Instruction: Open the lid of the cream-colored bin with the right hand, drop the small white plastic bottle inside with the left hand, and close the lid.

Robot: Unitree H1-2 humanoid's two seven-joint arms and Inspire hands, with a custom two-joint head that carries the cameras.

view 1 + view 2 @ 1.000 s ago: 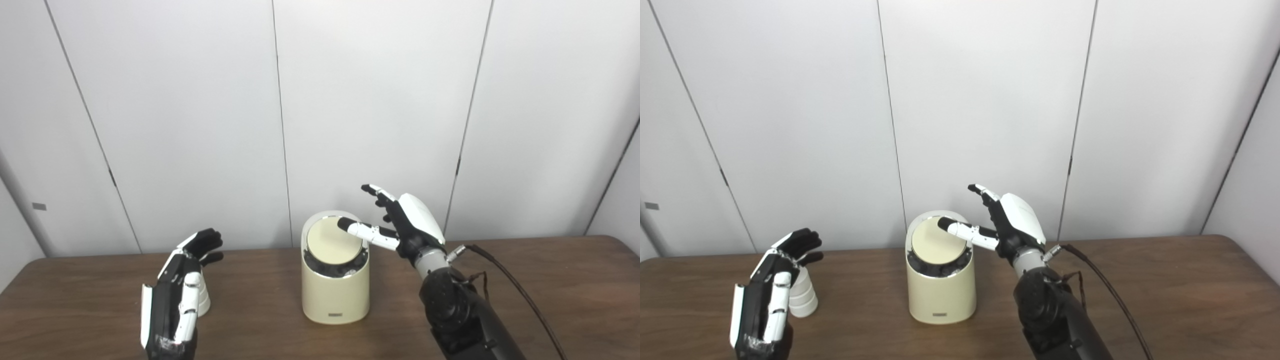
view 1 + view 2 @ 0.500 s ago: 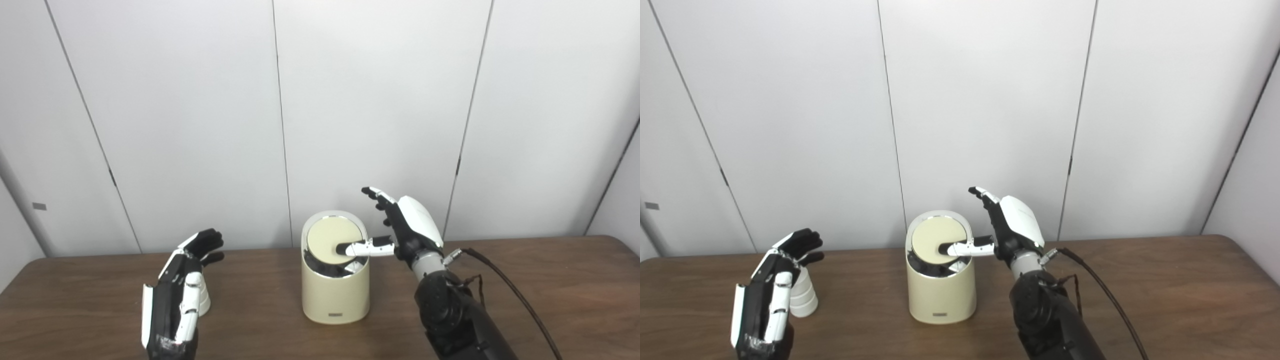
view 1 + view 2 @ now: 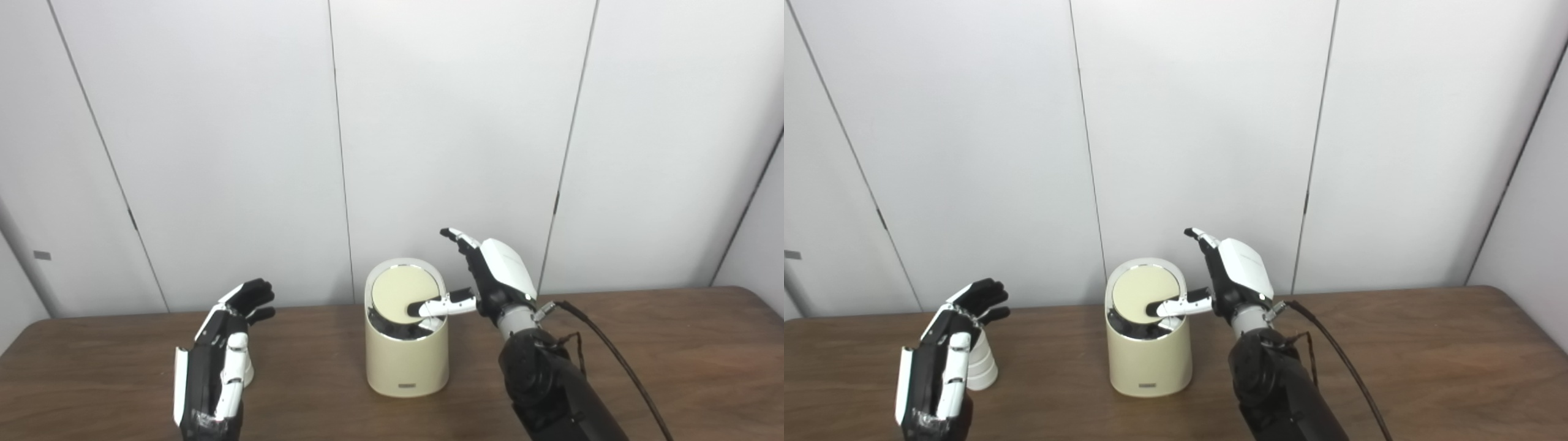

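Two hands over brown table point(image 3: 674, 367). Cream bin point(image 3: 407, 355) at centre, lid point(image 3: 401, 294) tilted. Right hand point(image 3: 490, 282) at bin's 3 o'clock, part open, holding nothing, thumb tip on lid. Left hand point(image 3: 946, 349) at 9 o'clock, part open, empty. White bottle point(image 3: 979, 364) stands just behind it.

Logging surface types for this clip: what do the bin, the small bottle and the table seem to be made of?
Bin: likely matte cream plastic or coated metal, its lid ringed by a shiny chrome-like rim.
Bottle: white, ribbed, dull, probably plastic; partly hidden behind the left hand.
Table: brown wood-grain top, low sheen; wood or laminate, cannot tell.
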